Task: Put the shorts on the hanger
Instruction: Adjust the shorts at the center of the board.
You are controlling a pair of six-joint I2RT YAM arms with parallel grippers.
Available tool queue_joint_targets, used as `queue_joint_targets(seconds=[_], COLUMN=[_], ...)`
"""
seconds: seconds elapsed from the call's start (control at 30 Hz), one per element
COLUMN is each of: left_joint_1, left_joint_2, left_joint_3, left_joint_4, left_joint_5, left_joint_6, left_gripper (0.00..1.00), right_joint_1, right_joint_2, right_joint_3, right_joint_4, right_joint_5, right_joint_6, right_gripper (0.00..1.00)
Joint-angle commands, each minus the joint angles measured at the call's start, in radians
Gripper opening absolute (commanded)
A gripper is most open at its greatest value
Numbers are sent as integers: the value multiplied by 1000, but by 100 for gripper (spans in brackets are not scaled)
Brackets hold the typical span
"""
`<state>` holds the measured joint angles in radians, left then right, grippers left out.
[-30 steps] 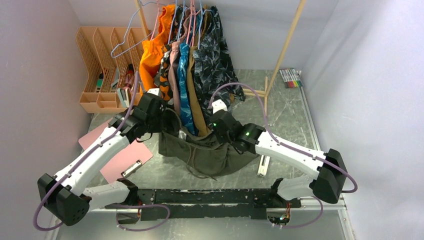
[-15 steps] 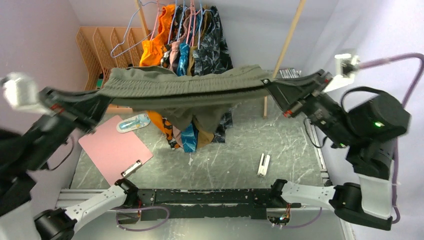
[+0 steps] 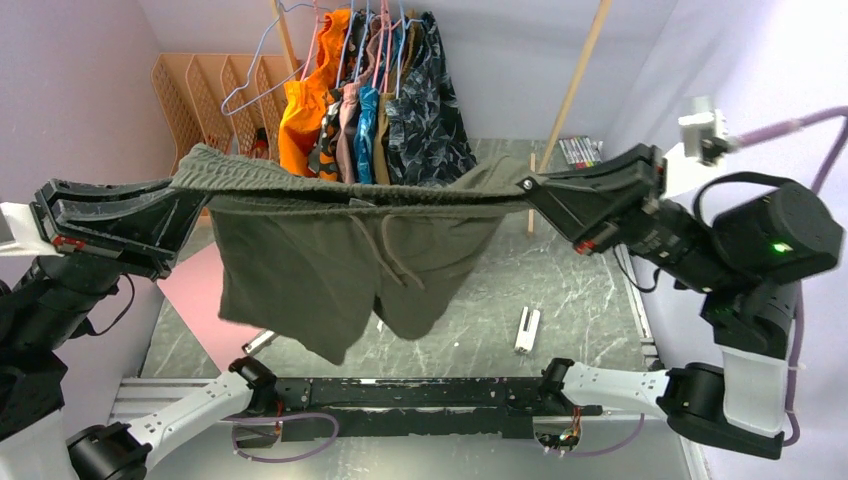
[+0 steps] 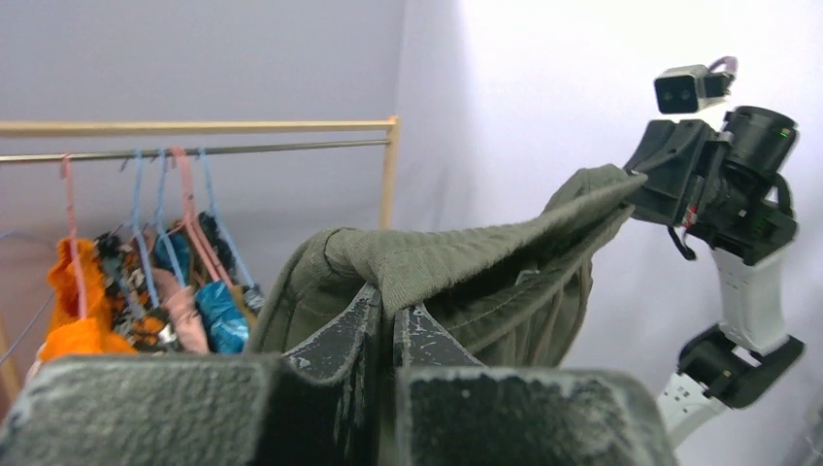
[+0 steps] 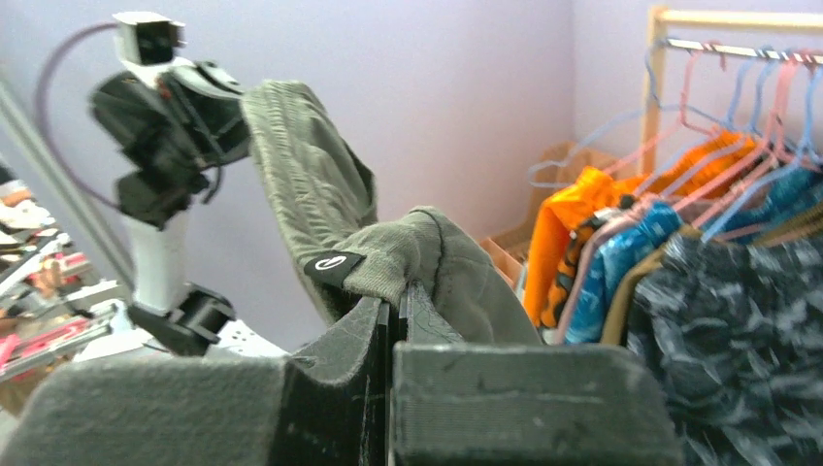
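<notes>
The step in hand looks like the carry: the shorts (image 3: 330, 270) are held spread in the air between the two arms and are not yet on the hanger. The left gripper (image 3: 188, 197) is clamped tight on the left end of the ribbed waistband, with fabric folded over its tips in the left wrist view. The right gripper (image 3: 530, 190) pinches the right end the same way, a small black label just beside its tips. The waistband runs taut and roughly level from one pair of jaws to the other. The drawstring dangles at its middle, and the legs hang free above the table (image 3: 580, 270) and partly over a pink clipboard (image 3: 185, 300). Beyond the shorts stands the rack (image 3: 577, 80) with its row of garments. The hanger (image 3: 241, 72) hangs tilted at the rack's left end, apart from the shorts. The next move, I judge, calls for bringing the waistband to that hanger with both ends gripped and clear of the neighbouring clothes.
</notes>
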<state>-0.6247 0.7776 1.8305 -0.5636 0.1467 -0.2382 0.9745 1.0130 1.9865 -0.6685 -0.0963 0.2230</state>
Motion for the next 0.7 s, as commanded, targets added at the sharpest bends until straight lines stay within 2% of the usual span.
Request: queue_joint_targets(seconds=[0.0,0.1,0.17,0.3,0.47,0.57,0.67], left_joint_1=[6,6,6,5,5,5,6], left_joint_2=[-15,-18,-27,-19,43,96,117], left_joint_3=[39,37,-10,-128,-336,-463,-534], left_joint_4=[124,152,164,116,45,1,-8], left_joint_5=[92,161,157,68,-87,-179,-202], left_joint_6=[23,20,20,28,-3,-59,-89], left_gripper=[7,7,7,7,7,7,7], right_joint_1=[-11,-13,-12,-12,-12,-13,-14], right_joint_2=[-52,-70,-88,-109,-79,-65,-86], right_joint_3=[32,-4,-67,-255,-488,-612,-674], right_joint_4=[96,130,142,148,95,59,38], right_joint_5=[-119,-156,-94,146,573,710,773], right_joint_6=[-5,-10,-20,-25,82,183,237], right_gripper=[0,0,0,0,0,0,0])
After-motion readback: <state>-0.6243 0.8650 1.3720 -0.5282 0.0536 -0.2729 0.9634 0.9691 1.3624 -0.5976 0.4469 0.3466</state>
